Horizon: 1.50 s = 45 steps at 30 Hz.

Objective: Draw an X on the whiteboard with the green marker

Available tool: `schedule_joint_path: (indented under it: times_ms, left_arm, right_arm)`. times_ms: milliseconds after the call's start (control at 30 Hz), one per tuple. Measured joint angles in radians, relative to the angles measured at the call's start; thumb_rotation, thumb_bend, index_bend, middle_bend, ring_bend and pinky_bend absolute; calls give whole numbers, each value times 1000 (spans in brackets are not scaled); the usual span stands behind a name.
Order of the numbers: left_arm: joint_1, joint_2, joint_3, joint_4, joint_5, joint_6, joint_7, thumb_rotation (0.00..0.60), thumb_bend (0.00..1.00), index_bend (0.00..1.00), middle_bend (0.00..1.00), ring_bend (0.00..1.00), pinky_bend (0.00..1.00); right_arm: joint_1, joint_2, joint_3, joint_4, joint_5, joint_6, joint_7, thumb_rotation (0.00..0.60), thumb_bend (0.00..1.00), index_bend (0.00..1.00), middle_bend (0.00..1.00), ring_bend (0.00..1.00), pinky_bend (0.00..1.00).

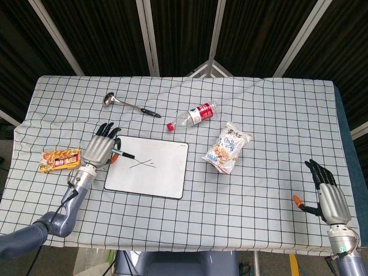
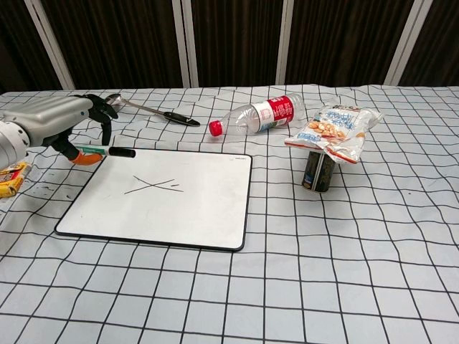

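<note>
The whiteboard (image 1: 167,172) (image 2: 193,215) lies flat on the checked cloth, with a thin dark X (image 1: 144,164) (image 2: 153,186) drawn near its middle. My left hand (image 1: 100,150) (image 2: 61,120) is off the board's left edge and holds the green marker (image 1: 121,153) (image 2: 105,151), whose black end points over the board's top left corner. My right hand (image 1: 326,192) rests at the table's front right, fingers spread and holding nothing; the chest view does not show it.
A plastic bottle (image 1: 193,115) (image 2: 262,116) and a ladle (image 1: 127,104) (image 2: 147,110) lie behind the board. A snack bag (image 1: 227,148) (image 2: 333,131) rests on a dark can (image 2: 318,170) to the right. A snack packet (image 1: 60,159) lies at the far left.
</note>
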State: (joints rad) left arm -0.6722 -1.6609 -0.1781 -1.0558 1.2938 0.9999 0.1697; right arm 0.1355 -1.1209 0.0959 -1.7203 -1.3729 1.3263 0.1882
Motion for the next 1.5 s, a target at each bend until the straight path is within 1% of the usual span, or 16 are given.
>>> schedule_joint_path:
  times_ms: [133, 333, 433, 533, 667, 767, 967, 1067, 1167, 1267, 1367, 1467, 1500]
  left_arm:
    - [0, -12, 2, 32, -7, -5, 0, 600, 457, 658, 116, 0, 0]
    - [-5, -36, 4, 64, -12, -14, 1, 600, 371, 575, 47, 0, 0]
    - [-5, -41, 6, 72, -21, -22, 21, 600, 322, 516, 8, 0, 0]
    - [-2, -43, 6, 75, -44, -34, 53, 600, 295, 453, 0, 0, 0]
    - [4, -41, 1, 66, -88, -49, 108, 600, 285, 380, 0, 0, 0]
    - [13, -32, -10, 44, -119, -47, 132, 600, 279, 303, 0, 0, 0]
    - [37, -5, -35, -14, -140, -8, 111, 600, 260, 249, 0, 0, 0]
    - [55, 20, -40, -64, -136, 22, 87, 600, 224, 211, 0, 0, 0]
    - [85, 62, -37, -144, -119, 69, 59, 600, 178, 160, 0, 0, 0]
    - [130, 124, -23, -242, -85, 135, 38, 600, 138, 107, 0, 0, 0]
    - [189, 208, 10, -354, -44, 204, 25, 600, 117, 49, 0, 0, 0]
    - [266, 309, 62, -464, 4, 286, 18, 600, 108, 7, 0, 0, 0]
    - [300, 348, 87, -496, 26, 322, 15, 600, 105, 1, 0, 0, 0]
  right_arm:
    - [0, 0, 0, -1, 1, -1, -3, 600, 312, 0, 0, 0, 0]
    - [0, 1, 0, -1, 3, -2, -2, 600, 313, 0, 0, 0, 0]
    - [0, 1, 1, 0, 3, -2, -2, 600, 312, 0, 0, 0, 0]
    - [0, 2, 1, -1, 3, -2, -1, 600, 313, 0, 0, 0, 0]
    - [1, 2, 0, -1, 2, -3, 0, 600, 312, 0, 0, 0, 0]
    - [0, 2, 0, -1, 2, -2, -1, 600, 313, 0, 0, 0, 0]
    - [0, 2, 0, 0, 2, -2, -2, 600, 312, 0, 0, 0, 0]
    - [0, 3, 0, 2, 1, -2, -1, 600, 312, 0, 0, 0, 0]
    - [0, 4, -1, 4, -1, -2, -1, 600, 313, 0, 0, 0, 0]
    - [1, 5, -2, 5, -4, -2, -6, 600, 313, 0, 0, 0, 0]
    - [1, 6, -3, 7, -7, 0, -19, 600, 312, 0, 0, 0, 0]
    - [1, 5, -3, 13, -13, 8, -36, 600, 312, 0, 0, 0, 0]
    - [0, 3, -3, 15, -15, 13, -44, 600, 312, 0, 0, 0, 0]
